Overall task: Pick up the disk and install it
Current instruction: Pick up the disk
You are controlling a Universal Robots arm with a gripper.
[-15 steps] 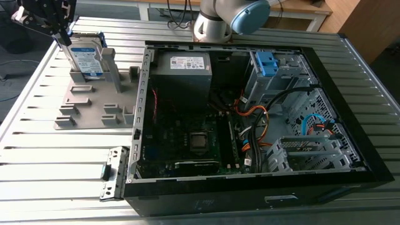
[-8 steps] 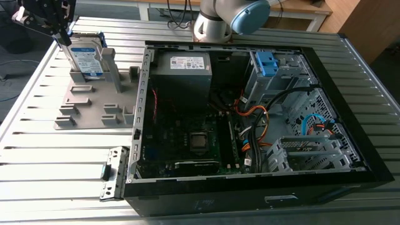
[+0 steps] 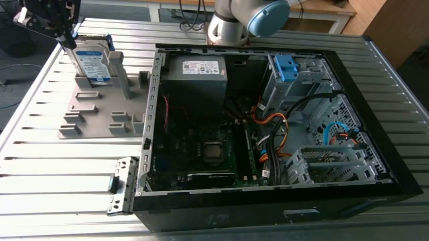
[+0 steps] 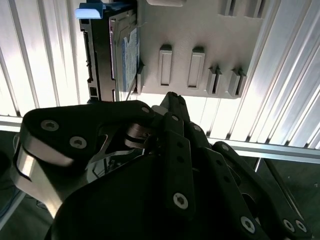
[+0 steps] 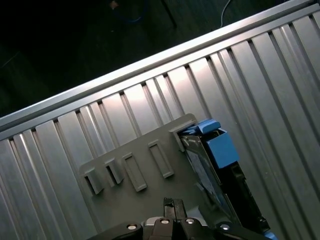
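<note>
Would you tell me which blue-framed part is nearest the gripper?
The disk standing upright in the grey stand at the exterior view's left; the gripper is right by its top edge. The blue bracket sits inside the computer case, well away.

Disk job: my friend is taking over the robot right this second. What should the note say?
Pincer: at the top edge of the disk; it is shut and has no grip.
Disk: upright in a slot of the grey rack on the slatted table, to the exterior view's left of the open computer case.
Done: the pincer is at the disk.
Left: the disk is not yet out of the rack and not yet in the case.
</note>
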